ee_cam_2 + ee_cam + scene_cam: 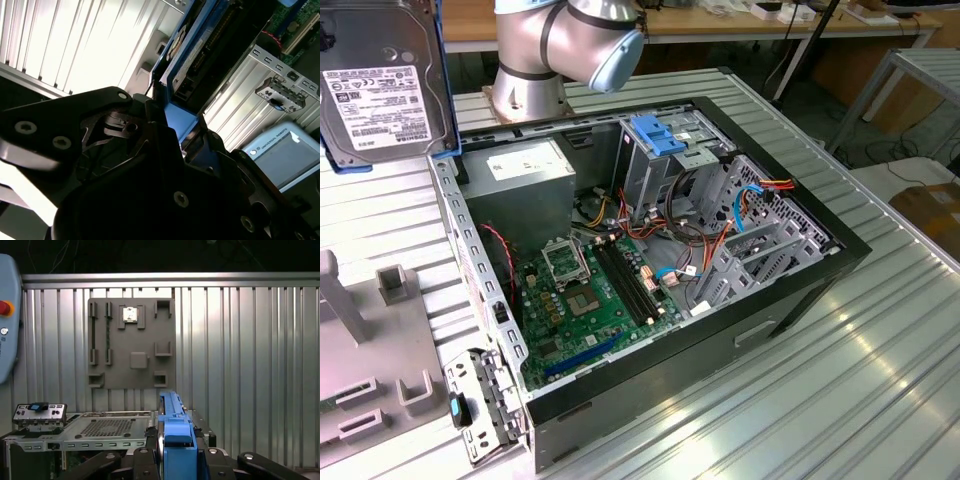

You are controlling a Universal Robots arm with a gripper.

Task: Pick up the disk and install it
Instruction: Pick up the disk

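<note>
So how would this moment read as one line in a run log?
tool: shut on disk | disk: held in the air, outside computer case | install: not yet done

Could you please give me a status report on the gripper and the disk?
Robot gripper shut on the flat silver-grey metal disk with blue side rails. Disk aloft, outside the open black computer case. Loose cables beside its metal drive cage.

Robotics lab: arm by open PC case on ribbed alu table, benches behind.
</note>
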